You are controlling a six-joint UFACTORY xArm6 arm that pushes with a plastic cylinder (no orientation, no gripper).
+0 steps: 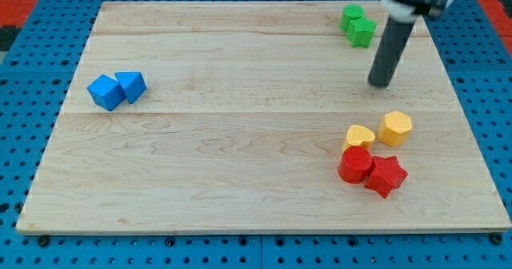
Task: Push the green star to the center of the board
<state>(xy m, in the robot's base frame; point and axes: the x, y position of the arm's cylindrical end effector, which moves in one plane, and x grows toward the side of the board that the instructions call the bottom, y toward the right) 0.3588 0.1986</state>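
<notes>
The rod above my tip is cut off by the view's top edge, its upper collar blurred, while the two touching green blocks are plain to tell apart, the nearer one being the star.

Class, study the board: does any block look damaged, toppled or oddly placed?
Nothing stands out. The blocks sit flat in colour pairs: blue, green, yellow and red. My tip stands below the green pair.
</notes>
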